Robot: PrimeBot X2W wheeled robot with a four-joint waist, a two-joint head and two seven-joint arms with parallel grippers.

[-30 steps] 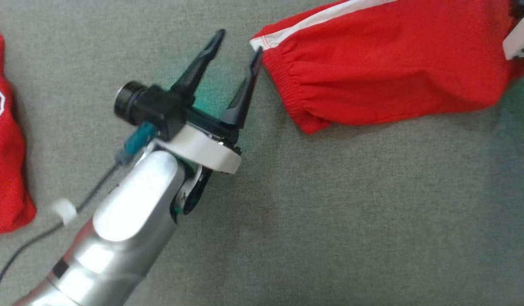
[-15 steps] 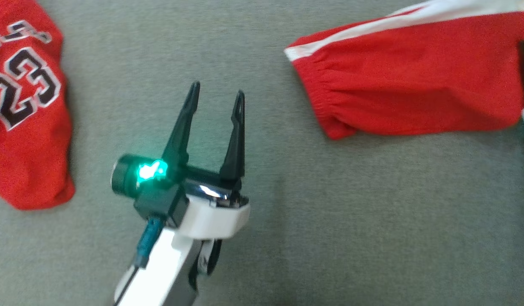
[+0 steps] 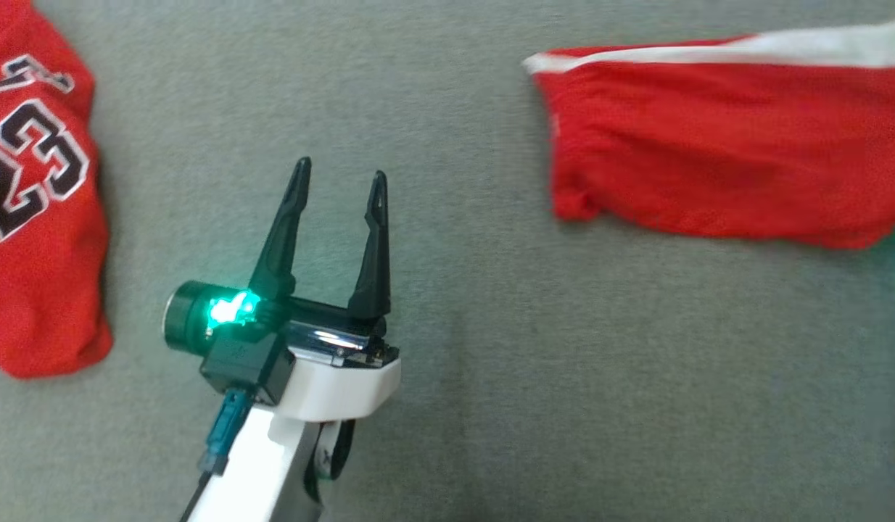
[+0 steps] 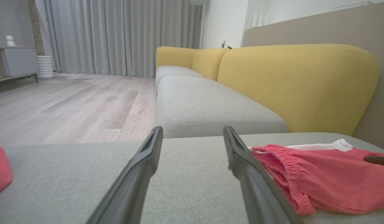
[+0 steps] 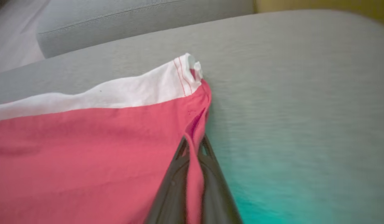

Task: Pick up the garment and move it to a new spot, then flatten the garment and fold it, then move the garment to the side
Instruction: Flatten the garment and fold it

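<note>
The garment (image 3: pixel 708 159) is red with a white side stripe and lies on the grey cushion at the upper right of the head view. In the right wrist view my right gripper (image 5: pixel 194 141) is shut on a fold of the garment (image 5: pixel 86 155) at its edge, just below the white stripe's end. My left gripper (image 3: pixel 340 170) stands open over bare cushion, well to the left of the garment's gathered end, with nothing between its fingers. The left wrist view has my left gripper (image 4: pixel 192 129) open, with the garment (image 4: pixel 319 174) lying to its right.
A second red jersey (image 3: pixel 34 217) with the number 23 lies at the left edge. The grey cushion (image 3: pixel 491 399) stretches between the two pieces. Beyond it are more grey sofa seats (image 4: pixel 207 105), a yellow backrest (image 4: pixel 297 87) and wooden floor (image 4: pixel 70 105).
My right gripper has shut on the garment's edge. My left gripper has drawn back from the garment's gathered end, staying open. The head camera has also shifted, bringing the jersey further into view.
</note>
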